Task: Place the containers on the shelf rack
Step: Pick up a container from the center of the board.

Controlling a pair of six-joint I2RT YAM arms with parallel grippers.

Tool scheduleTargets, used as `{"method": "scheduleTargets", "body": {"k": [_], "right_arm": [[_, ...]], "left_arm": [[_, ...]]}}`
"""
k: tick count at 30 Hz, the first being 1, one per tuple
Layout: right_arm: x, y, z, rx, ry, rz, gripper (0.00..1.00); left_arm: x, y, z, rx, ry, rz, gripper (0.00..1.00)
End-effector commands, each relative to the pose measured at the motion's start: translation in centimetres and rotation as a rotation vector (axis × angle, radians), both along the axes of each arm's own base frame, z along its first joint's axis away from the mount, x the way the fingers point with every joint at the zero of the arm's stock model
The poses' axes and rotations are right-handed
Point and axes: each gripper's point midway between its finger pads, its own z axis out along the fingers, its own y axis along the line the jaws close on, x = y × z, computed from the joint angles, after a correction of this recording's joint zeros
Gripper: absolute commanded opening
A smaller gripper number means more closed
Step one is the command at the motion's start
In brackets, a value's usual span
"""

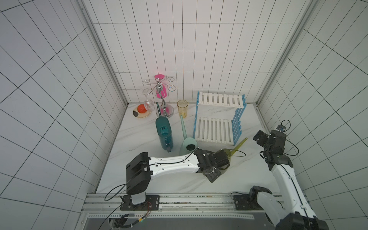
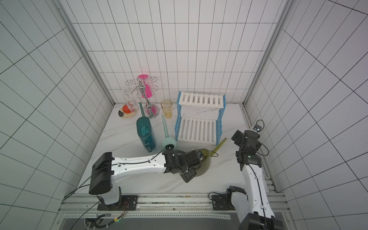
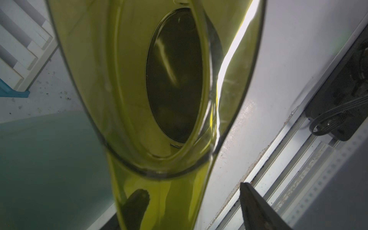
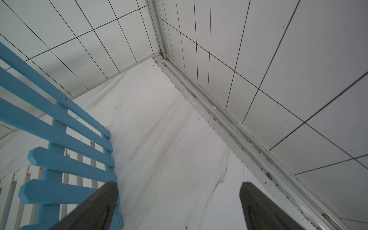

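The translucent olive-green watering can (image 2: 205, 165) lies on the marble table in front of the shelf rack (image 1: 215, 129), its spout (image 1: 240, 146) pointing at the rack's near right corner. My left gripper (image 3: 191, 191) is open and straddles the can's handle (image 3: 163, 199); one finger shows through the plastic, the other stands apart from it. The dark teal can (image 1: 164, 133) and the pale mint can (image 1: 189, 145) lie left of the rack. Both tiers of the rack are bare. To the right of the rack's blue side panel (image 4: 59, 139), my right gripper (image 4: 177, 185) hangs open and holds nothing.
A yellow cup (image 1: 182, 108) stands just left of the rack. At the back left a chrome hanger stand (image 1: 164, 111) carries a clear wine glass (image 1: 148, 101) and a pink glass (image 1: 160, 87), next to a plate (image 1: 137, 115). Tiled walls enclose the table.
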Motion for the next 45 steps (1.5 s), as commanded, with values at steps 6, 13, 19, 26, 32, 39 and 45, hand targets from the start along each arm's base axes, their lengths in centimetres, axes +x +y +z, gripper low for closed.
{"method": "scheduleTargets", "body": {"k": [6,13,19,26,32,39,45], "right_arm": [[-0.3,-0.5,0.4,-0.006,-0.028,-0.022,0.99],[-0.3,-0.5,0.4,-0.004,-0.033,-0.023,0.99],[-0.5,-0.7,0.5,-0.009,-0.041,-0.030,0.99],[-1.1,-0.9,1.1,-0.018,-0.064,-0.048,0.99],[-1.6,-1.4,1.4,-0.030,-0.080,-0.077,0.99],[-2.3,-1.9,1.9,-0.039,-0.108,-0.111,0.99],[-2.8,-2.3,2.4,-0.046,-0.130,-0.140,0.99]], "left_arm": [[1.6,-0.3,-1.2,-0.011,-0.026,0.023,0.68],[2.0,-0.1,-1.9,0.011,-0.027,0.032,0.57],[2.0,-0.2,-1.8,0.012,-0.024,0.028,0.41],[2.0,-0.3,-0.7,-0.009,-0.034,0.024,0.24],[2.0,-0.6,0.9,-0.051,-0.043,0.023,0.15],[1.2,-0.4,3.3,-0.098,-0.052,-0.006,0.05],[0.8,0.4,5.0,-0.120,-0.081,-0.010,0.01]]}}
